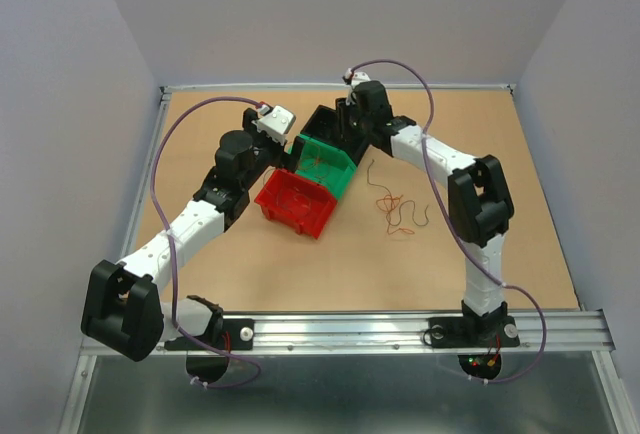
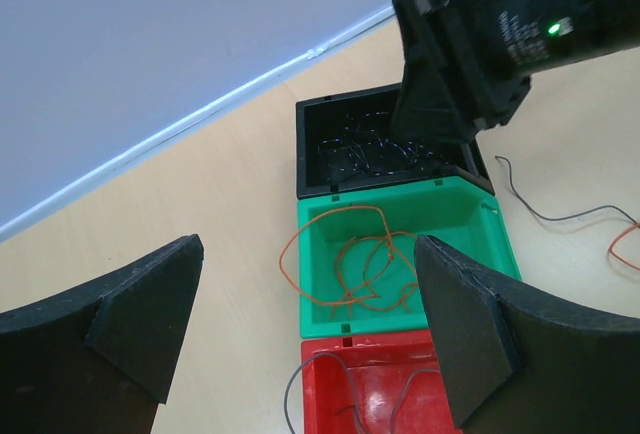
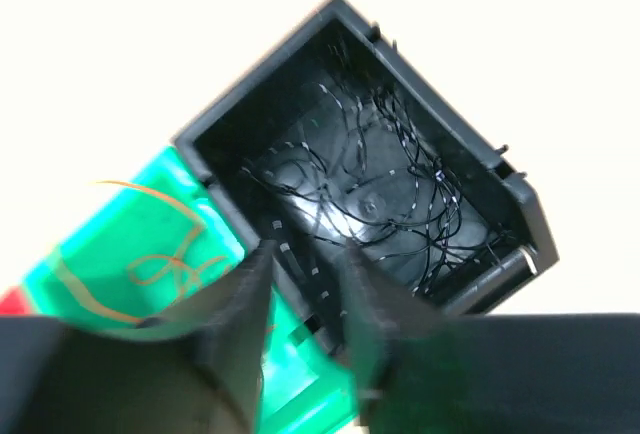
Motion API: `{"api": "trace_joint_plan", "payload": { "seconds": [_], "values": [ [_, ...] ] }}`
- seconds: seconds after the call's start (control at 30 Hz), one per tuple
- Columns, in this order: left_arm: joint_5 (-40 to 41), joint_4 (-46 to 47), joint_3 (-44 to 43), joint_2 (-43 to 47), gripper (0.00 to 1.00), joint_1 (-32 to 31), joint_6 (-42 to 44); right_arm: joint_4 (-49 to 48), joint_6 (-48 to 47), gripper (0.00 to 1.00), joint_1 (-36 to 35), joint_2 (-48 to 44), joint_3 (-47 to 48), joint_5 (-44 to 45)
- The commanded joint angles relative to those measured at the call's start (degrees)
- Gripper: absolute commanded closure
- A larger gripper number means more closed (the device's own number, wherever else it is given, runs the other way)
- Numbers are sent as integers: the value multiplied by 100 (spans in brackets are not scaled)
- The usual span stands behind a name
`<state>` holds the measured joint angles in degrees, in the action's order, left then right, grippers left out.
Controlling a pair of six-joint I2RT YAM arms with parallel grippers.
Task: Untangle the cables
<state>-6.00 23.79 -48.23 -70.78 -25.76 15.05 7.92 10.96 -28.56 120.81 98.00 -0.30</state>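
Note:
A small tangle of thin dark, red and orange cables point(image 1: 395, 204) lies on the table right of the bins; its edge shows in the left wrist view point(image 2: 585, 219). Orange wires point(image 2: 365, 264) lie in the green bin point(image 2: 500, 244), dark wires point(image 3: 390, 179) in the black bin point(image 3: 250, 104), and a grey wire point(image 2: 335, 389) in the red bin point(image 2: 370, 354). My left gripper point(image 2: 308, 244) is open wide and empty above the green and red bins. My right gripper point(image 3: 305, 252) is open with a narrow gap, blurred, over the black bin's near wall.
The three bins stand in a touching row in the middle: black point(image 1: 322, 122) at the back, green point(image 1: 345, 176), red point(image 1: 285, 206) nearest. The right arm's wrist point(image 2: 490, 44) hangs above the black bin. A raised rail point(image 1: 340, 86) borders the near table edge.

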Motion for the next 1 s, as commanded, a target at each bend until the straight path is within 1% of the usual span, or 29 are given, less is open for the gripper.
{"api": "trace_joint_plan", "payload": {
  "seconds": [0.0,0.07,0.1,0.13,0.17,0.2,0.27,0.3,0.37,0.43,0.47,0.53,0.57,0.6,0.7,0.77,0.8,0.87,0.9,0.97],
  "values": [
    [-68,302,33,38,1,18,95,-905,82,57,-18,-778,-587,310],
    [-103,302,33,21,1,18,112,-933,99,48,-18,-1032,-991,398],
    [-121,293,33,21,1,18,121,-933,108,34,-18,-1303,-1141,503],
    [-156,293,41,38,1,18,130,-933,125,27,-18,-1454,-1525,574],
    [-165,293,41,38,1,18,130,-907,152,20,-18,-1595,-1712,627],
    [-182,293,50,47,1,10,156,-654,152,8,-18,-1770,-1922,671],
    [-208,284,50,56,1,9,156,-302,134,0,-18,-2192,-2415,951],
    [-243,267,42,65,1,18,148,48,134,0,-18,-2316,-2582,1213],
    [-261,258,33,65,1,1,147,314,126,0,-18,-2648,-2916,1540],
    [-296,249,33,73,1,9,156,543,161,1,-18,-2852,-3347,1978],
    [-305,240,33,73,1,-8,148,605,187,2,-18,-2983,-3453,2033],
    [-314,223,15,65,1,-8,148,728,170,12,-18,-3081,-3656,1911],
    [-305,196,15,73,1,-8,147,841,161,21,-18,-3099,-3708,1849],
    [-323,196,15,73,1,-8,165,929,169,23,-18,-3090,-3709,1814],
    [-358,196,24,82,1,-8,165,1193,248,28,-18,-3081,-3779,1910],
    [-384,179,15,74,1,-8,174,1212,222,30,-18,-3116,-3902,1867],
    [-411,170,-2,56,1,-8,183,1212,187,39,-18,-3108,-3928,1719],
    [-428,161,-20,12,1,-8,183,1203,109,48,-18,-3073,-3946,1586],
    [-446,135,-29,-14,1,-8,191,1220,82,55,-18,-3047,-3937,1507],
    [-446,73,-73,-67,1,-8,191,1220,3,57,-27,-2932,-3920,1322]
  ]
}}
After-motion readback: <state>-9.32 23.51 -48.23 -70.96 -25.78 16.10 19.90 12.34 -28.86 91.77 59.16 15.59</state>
